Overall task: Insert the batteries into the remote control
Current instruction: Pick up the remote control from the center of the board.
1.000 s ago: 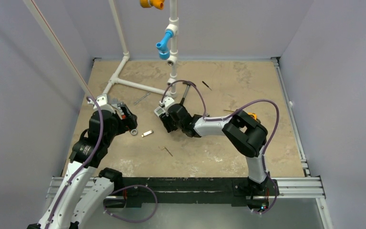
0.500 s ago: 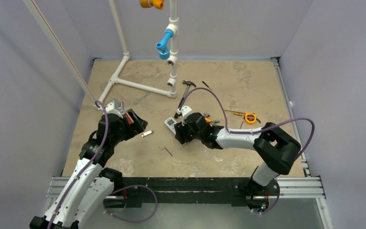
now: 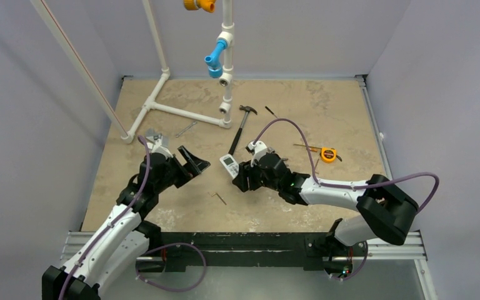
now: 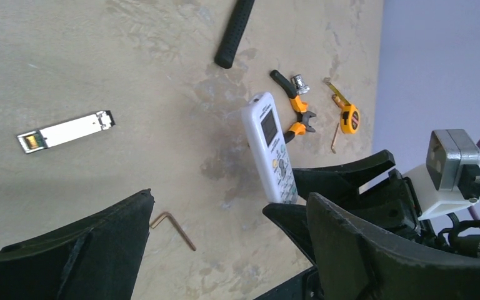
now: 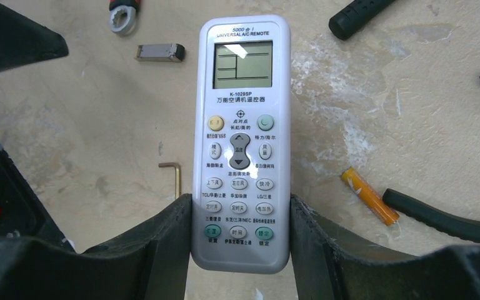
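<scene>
The right gripper (image 5: 240, 212) pinches the remote control's (image 5: 240, 125) lower end, face up. A battery (image 5: 369, 195) lies beyond the remote control from the spread left gripper (image 3: 195, 161).

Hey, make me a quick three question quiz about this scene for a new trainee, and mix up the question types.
1. True or false: the right gripper grips the remote control with its buttons facing up.
2. Which thing lies loose on the table beside the remote control? A: an orange battery. B: a spoon. C: a cup.
3. Fill in: the left gripper holds ____.
Key: 1 true. 2 A. 3 nothing; its jaws stand open.
</scene>
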